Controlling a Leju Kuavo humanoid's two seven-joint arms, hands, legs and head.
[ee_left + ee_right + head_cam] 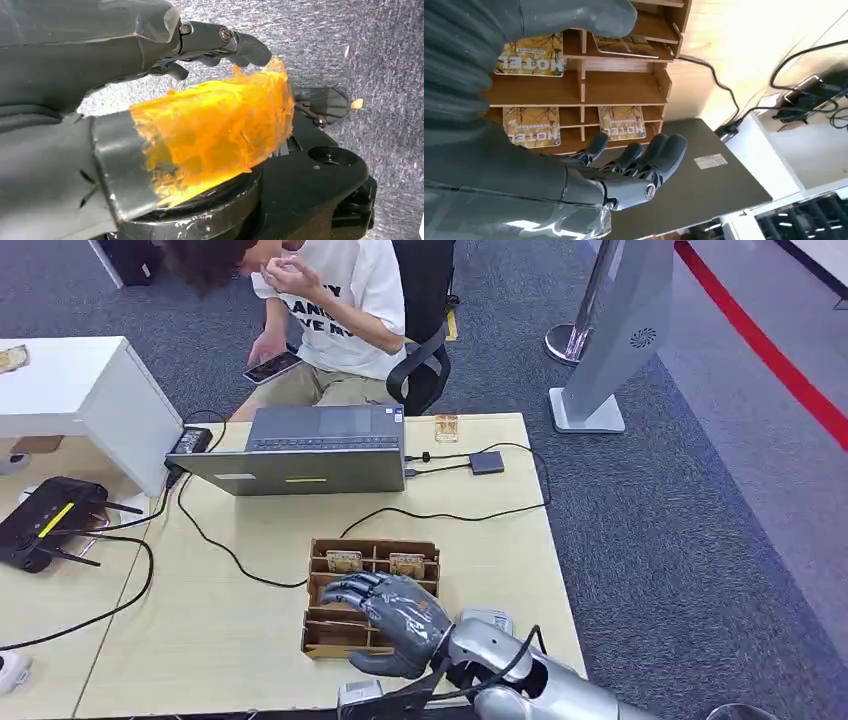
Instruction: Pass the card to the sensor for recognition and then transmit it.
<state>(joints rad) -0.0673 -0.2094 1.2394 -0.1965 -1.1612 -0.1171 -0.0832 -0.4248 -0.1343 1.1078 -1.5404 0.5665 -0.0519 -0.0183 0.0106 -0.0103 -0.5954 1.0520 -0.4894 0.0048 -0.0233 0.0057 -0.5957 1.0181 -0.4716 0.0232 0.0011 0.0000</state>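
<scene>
Over the card rack (pixel 325 633) — right hand (pixel 392 612), fingers spread

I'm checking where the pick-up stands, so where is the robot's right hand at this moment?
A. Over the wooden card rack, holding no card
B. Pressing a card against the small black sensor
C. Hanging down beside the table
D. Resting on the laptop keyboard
A: the right hand hovers over the wooden card rack, fingers spread with nothing between them, while the hotel cards sit in their slots.
</scene>
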